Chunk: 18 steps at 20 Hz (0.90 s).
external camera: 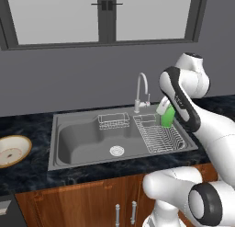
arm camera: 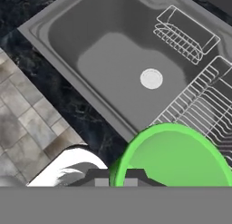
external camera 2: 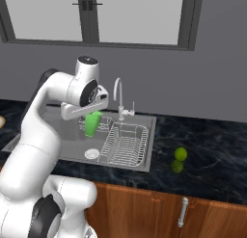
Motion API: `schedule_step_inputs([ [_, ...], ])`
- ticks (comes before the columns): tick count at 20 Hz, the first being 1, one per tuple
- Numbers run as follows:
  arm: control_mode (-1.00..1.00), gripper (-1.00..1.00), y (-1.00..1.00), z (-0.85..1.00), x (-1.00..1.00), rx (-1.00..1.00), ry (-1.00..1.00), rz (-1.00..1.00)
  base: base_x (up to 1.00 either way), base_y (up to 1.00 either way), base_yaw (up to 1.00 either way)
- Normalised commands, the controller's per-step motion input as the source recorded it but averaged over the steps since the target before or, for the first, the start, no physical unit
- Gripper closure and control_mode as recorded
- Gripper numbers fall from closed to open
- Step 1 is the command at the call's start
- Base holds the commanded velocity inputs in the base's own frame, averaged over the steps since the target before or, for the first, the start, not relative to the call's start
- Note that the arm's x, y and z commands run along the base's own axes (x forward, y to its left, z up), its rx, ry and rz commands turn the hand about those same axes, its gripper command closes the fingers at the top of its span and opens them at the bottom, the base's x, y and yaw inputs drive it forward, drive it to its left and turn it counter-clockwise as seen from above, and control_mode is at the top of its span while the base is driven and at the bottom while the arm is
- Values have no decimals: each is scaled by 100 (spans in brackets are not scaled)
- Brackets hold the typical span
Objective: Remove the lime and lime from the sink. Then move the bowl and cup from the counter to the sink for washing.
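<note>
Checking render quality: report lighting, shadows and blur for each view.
Left base view: even, flat light, faint shading inside the sink, no glare on the faucet. Right base view: sharp, soft shadows under the limes. Hand view: the cup looms large, edges slightly soft and pixelated.

Readable text, labels, brands, numbers, signs: none. No surface is showing any lettering or marking that can be read.
</note>
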Motion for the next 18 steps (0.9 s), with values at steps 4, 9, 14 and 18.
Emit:
schedule_step_inputs([
  [4, -100, 100, 56, -9, 0, -2, 4, 0, 0, 0, 0],
  [9, -100, 100, 52, -19, 1, -2, 3, 0, 0, 0, 0],
  [14, -100, 100, 48, -21, 18, -6, 0, 0, 0, 0, 0],
  [18, -100, 100, 43, -20, 29, -9, 0, 0, 0, 0, 0],
])
